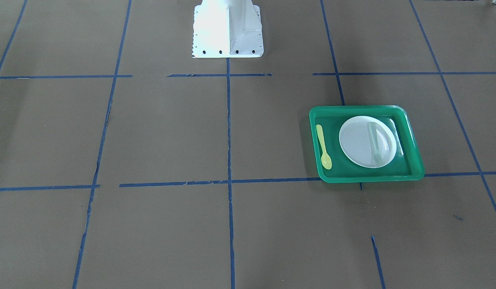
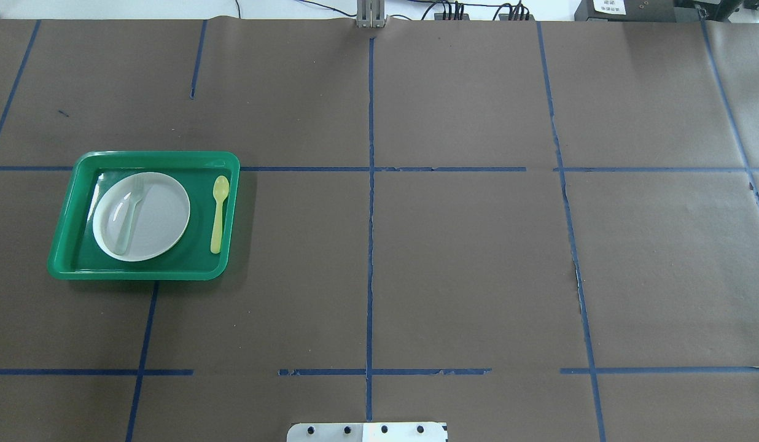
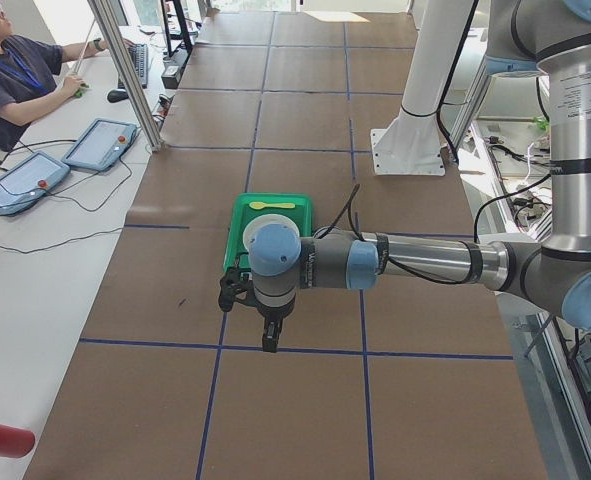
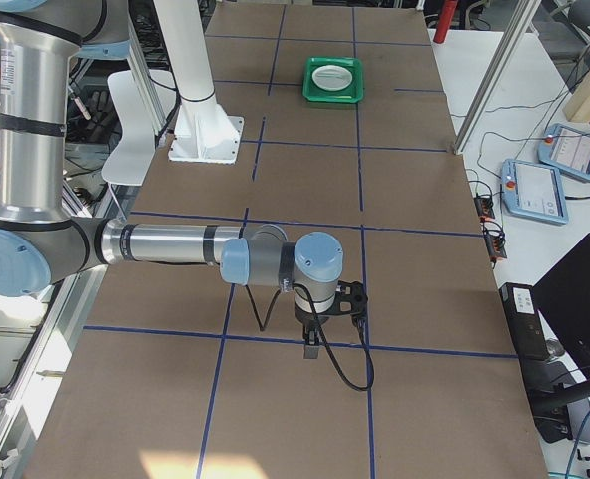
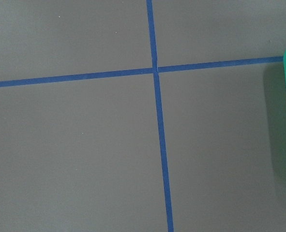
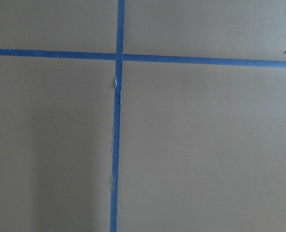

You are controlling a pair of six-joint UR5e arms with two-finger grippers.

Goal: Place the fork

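Currently the translucent plastic fork [image 2: 129, 215] lies on the round white plate [image 2: 161, 224] in the green tray [image 2: 158, 155], near the left pincer [image 3: 268, 340]; whether it or the right pincer [image 4: 311, 349] is spread cannot be told.

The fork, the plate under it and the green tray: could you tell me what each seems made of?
The fork looks like translucent pale-grey plastic; the plate shows faintly through it. The plate seems matte white plastic, possibly paper: no glare. The tray is probably glossy moulded plastic, given reflections on its floor.
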